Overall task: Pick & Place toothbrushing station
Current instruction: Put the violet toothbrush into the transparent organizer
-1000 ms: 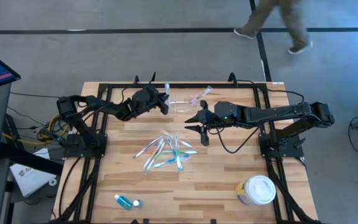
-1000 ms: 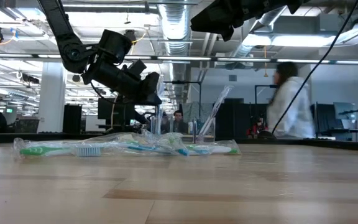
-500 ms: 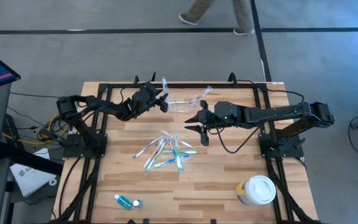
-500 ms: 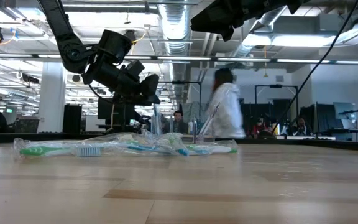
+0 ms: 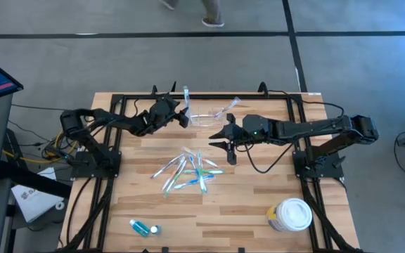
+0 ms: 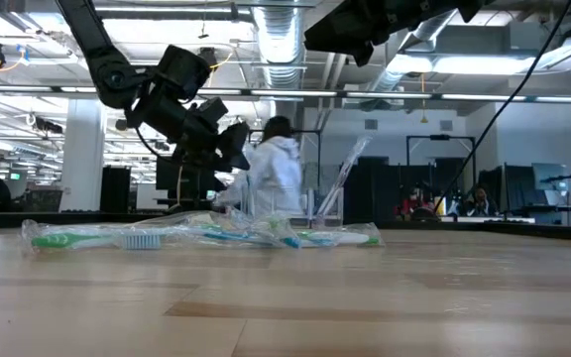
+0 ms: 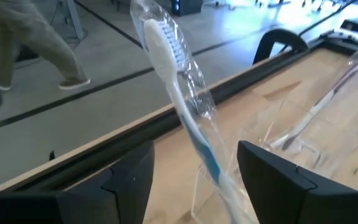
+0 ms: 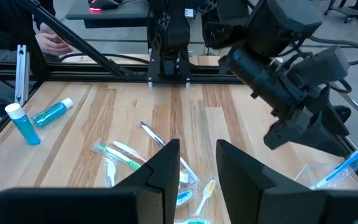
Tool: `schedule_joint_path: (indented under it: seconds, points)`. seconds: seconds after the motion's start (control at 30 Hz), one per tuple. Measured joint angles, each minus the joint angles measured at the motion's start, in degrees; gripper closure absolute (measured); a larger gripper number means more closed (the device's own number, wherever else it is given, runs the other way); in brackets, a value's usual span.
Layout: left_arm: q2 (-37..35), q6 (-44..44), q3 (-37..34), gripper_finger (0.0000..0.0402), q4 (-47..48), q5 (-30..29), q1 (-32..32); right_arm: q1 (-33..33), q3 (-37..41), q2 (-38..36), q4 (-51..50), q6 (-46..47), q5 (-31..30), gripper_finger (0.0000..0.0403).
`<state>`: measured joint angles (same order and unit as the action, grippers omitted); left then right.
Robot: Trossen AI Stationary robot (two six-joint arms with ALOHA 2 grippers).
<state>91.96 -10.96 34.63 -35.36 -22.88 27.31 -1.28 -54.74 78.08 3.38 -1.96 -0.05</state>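
- Two dark arms are seen on black tube frames bolted to the wooden table (image 5: 259,204) — the left arm (image 5: 118,121) at one side edge, the right arm (image 5: 315,128) at the opposite one.
- Each arm is built of rounded matte-black segments linked by bulkier joint housings.
- A black cable is looped under the right arm, over the table top.
- A bundle of coloured wires is seen beside the left arm's base, off the table edge.
- The left gripper (image 7: 194,180) is formed of two flat, angular black fingers; the right gripper (image 8: 197,168) is shaped alike.
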Motion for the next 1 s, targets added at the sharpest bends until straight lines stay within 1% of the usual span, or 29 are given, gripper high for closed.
schedule_joint_path:
  seconds: [0.27, 0.5, 0.6, 0.73, 1.0]
  points:
    - [-10.0, -1.3, 0.0, 0.0183, 16.4, 0.8, -2.7, 0.0, 0.0, 0.0, -0.1, 0.0, 0.0, 0.0307]
    - [-16.2, -1.9, 0.0, 0.0187, 26.5, 0.8, -8.2, 0.0, 0.0, 0.0, -0.2, 0.5, 0.0, 0.0307]
    - [-17.7, -2.2, 0.0, 0.0186, 29.0, 0.8, -11.3, 0.0, 0.0, 0.0, -0.2, 0.5, 0.0, 0.0307]
    - [-18.8, -4.7, 0.0, 0.019, 31.8, 0.9, -15.2, 0.0, 0.0, 0.0, -0.4, 0.5, 0.0, 0.0307]
    - [-18.9, -11.2, 0.0, 0.0194, 38.8, 4.5, -21.9, 0.0, 0.0, 0.0, -1.0, 2.0, 0.0, 0.0307]
